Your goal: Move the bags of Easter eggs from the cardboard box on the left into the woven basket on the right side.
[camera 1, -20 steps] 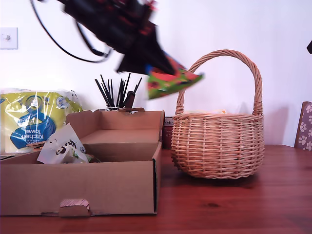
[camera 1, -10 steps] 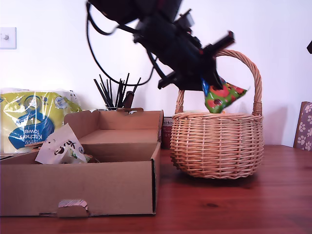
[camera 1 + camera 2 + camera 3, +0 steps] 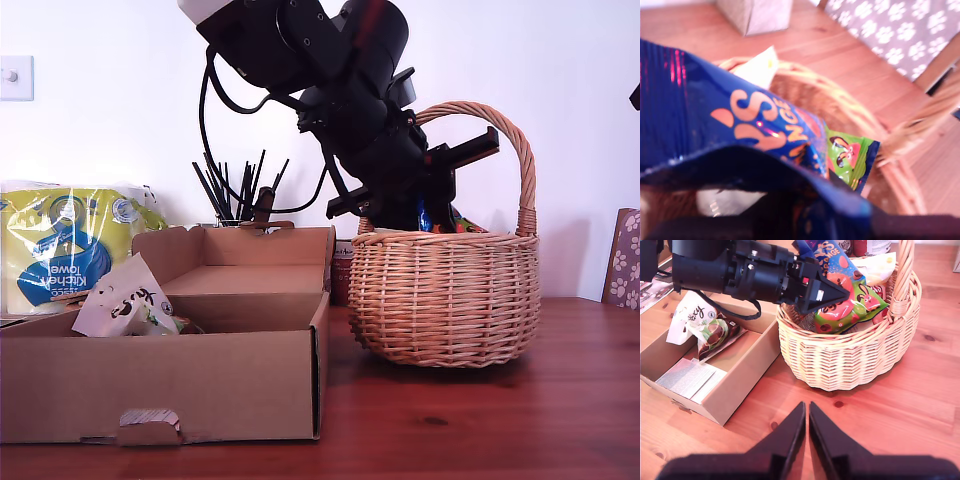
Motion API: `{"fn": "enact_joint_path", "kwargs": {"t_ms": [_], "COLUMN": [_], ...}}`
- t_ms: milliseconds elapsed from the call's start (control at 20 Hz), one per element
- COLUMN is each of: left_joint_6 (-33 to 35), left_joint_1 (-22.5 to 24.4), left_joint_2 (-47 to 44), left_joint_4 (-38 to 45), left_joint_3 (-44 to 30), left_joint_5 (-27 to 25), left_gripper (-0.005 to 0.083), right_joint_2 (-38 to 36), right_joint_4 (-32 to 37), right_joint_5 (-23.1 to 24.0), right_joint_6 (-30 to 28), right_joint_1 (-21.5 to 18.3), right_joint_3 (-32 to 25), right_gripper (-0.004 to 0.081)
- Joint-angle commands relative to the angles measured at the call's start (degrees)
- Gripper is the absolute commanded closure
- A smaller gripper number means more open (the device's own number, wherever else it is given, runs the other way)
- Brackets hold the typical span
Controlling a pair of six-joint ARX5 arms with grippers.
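Bag of Easter eggs (image 3: 845,300), blue and green, has descended from above the woven basket (image 3: 446,296) into its mouth, apparently still clamped by my first end effector (image 3: 832,290). Release remains. One white bag (image 3: 125,298) lies in the cardboard box (image 3: 165,385); my second end effector (image 3: 806,415) hovers closed, empty, above the table (image 3: 500,420).

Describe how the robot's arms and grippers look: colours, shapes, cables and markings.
My first gripper is matte black with tapered, pointed fingers, small red markings and a looping black cable; the arm's topmost part is white. My second gripper shows two black wedge-shaped fingers.
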Motion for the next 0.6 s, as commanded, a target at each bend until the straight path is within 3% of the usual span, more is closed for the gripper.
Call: {"fn": "enact_joint_path", "kwargs": {"t_ms": [0,100,150,550], "left_joint_6": [-0.2,1.5,2.4,9.3], "left_joint_1": [-0.2,-0.2,-0.2,1.2], "left_joint_2": [1.1,1.1,1.0,-9.2], "left_joint_4": [0.3,0.2,-0.2,-11.5], "left_joint_3": [-0.7,-0.7,-0.7,0.2], "left_joint_5": [-0.1,0.5,0.8,-0.2], "left_gripper": [0.0526,0.0269,0.0243,0.0263], "right_joint_2": [0.0,0.0,0.0,0.0], "right_joint_4": [0.4,0.4,0.4,0.4], "right_joint_5": [0.0,0.0,0.0,0.0], "right_joint_6": [0.0,0.0,0.0,0.0], "right_joint_1": [0.2,0.2,0.2,0.2], "right_joint_3": [0.2,0.2,0.2,0.2], "right_gripper": [0.0782,0.0782,0.0782,0.0782]}}
